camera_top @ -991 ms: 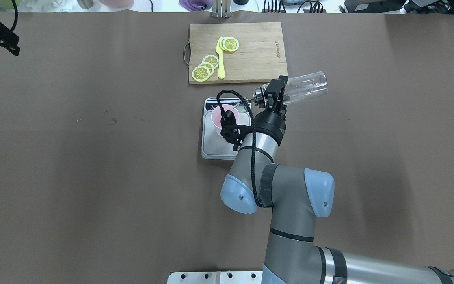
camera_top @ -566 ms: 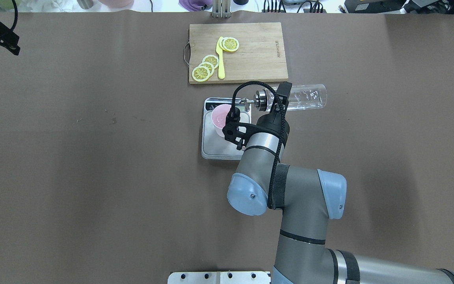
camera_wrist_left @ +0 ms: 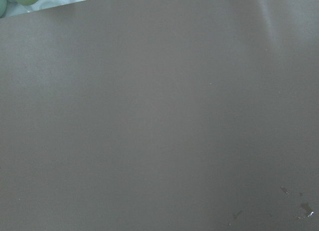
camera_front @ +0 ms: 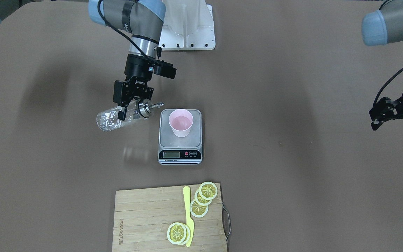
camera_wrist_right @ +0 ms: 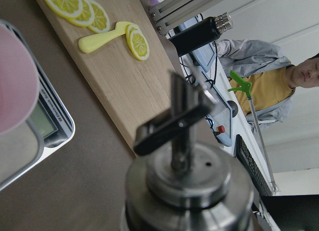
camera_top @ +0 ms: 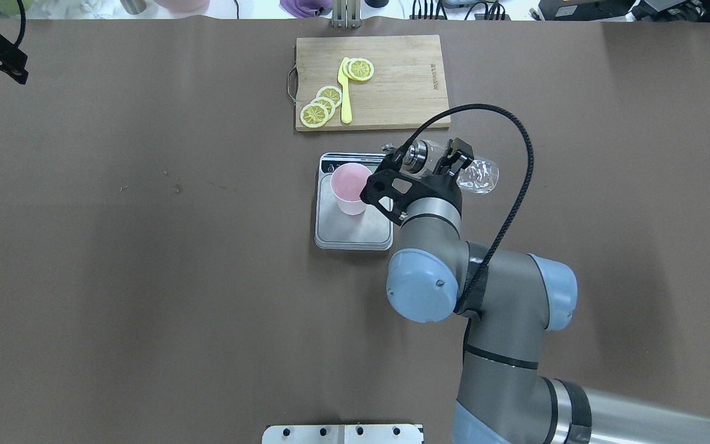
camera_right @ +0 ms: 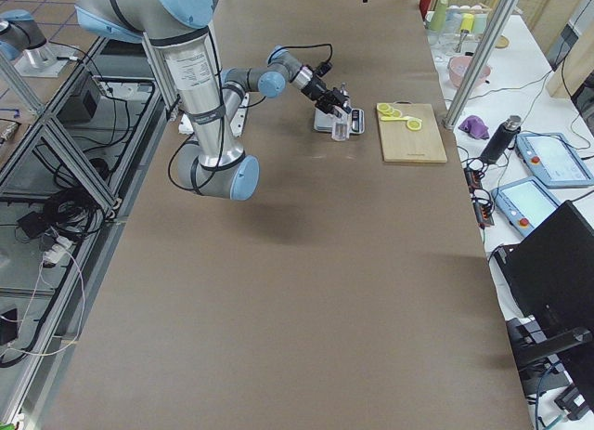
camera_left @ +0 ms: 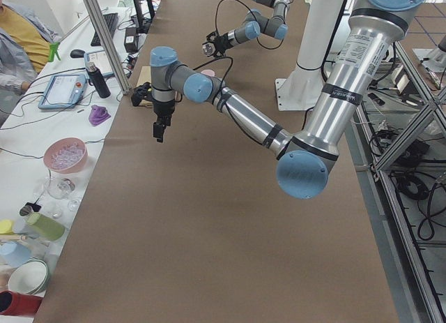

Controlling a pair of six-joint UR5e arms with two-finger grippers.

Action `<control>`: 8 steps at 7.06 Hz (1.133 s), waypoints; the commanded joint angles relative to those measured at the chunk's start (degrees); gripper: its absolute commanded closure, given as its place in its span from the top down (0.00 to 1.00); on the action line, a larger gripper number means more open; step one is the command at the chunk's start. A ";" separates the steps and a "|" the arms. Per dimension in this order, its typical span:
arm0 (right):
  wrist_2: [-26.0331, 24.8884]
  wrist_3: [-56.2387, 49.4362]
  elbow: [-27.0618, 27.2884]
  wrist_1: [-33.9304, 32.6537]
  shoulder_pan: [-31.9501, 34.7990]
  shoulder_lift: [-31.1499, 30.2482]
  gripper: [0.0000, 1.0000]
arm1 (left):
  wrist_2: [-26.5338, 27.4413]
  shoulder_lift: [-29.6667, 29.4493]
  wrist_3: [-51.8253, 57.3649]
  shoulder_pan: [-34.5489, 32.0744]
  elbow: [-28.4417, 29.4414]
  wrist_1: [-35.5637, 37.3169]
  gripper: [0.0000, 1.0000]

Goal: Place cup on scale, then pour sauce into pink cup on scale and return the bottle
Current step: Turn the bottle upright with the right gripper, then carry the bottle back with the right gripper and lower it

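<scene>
The pale pink cup (camera_front: pixel 181 123) stands upright on the silver scale (camera_front: pixel 168 139); they also show in the overhead view as cup (camera_top: pixel 350 188) and scale (camera_top: pixel 355 234). My right gripper (camera_front: pixel 128 109) is shut on the clear glass bottle (camera_front: pixel 110 120), holding it nearly level above the table beside the scale. Its silver spout cap (camera_front: pixel 145 106) points toward the cup but stays short of the rim. In the overhead view the bottle (camera_top: pixel 479 177) sits right of the scale. The right wrist view shows the cap (camera_wrist_right: pixel 189 186) close up. My left gripper (camera_front: pixel 394 120) is open and empty, far off.
A wooden cutting board (camera_top: pixel 398 80) with lemon slices (camera_top: pixel 321 105) and a yellow knife (camera_top: pixel 346 98) lies just beyond the scale. An operator (camera_wrist_right: pixel 279 86) and desk items are past the table's far edge. The left wrist view shows mostly brown table.
My right gripper has lowered the bottle a little, and the wrist has rotated; the spout does not reach over the cup. The left arm barely moved.
</scene>
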 commanded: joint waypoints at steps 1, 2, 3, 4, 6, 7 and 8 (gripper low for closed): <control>6.48 8.77 1.30 14.45 3.11 -6.42 0.00 | 0.06 -0.21 0.00 0.08 0.13 0.00 0.98; 8.68 12.38 1.83 20.52 4.77 -9.33 0.00 | 0.06 -0.21 0.00 0.08 0.13 0.00 0.98; 10.96 14.24 3.41 23.11 6.79 -11.27 0.00 | 0.15 -0.30 0.00 0.08 0.13 0.00 0.98; 11.42 20.00 4.03 25.66 8.12 -13.55 0.00 | 0.15 -0.39 0.00 0.08 0.13 0.00 0.98; 12.91 27.87 3.60 40.03 9.61 -21.80 0.00 | 0.15 -0.39 0.00 0.08 0.13 0.00 0.98; 13.09 30.49 3.51 41.23 9.80 -24.10 0.00 | 0.15 -0.48 0.00 0.08 0.13 0.00 0.98; 12.74 36.78 3.68 41.15 10.06 -24.99 0.00 | 0.15 -0.57 -0.09 0.08 -0.04 0.00 0.98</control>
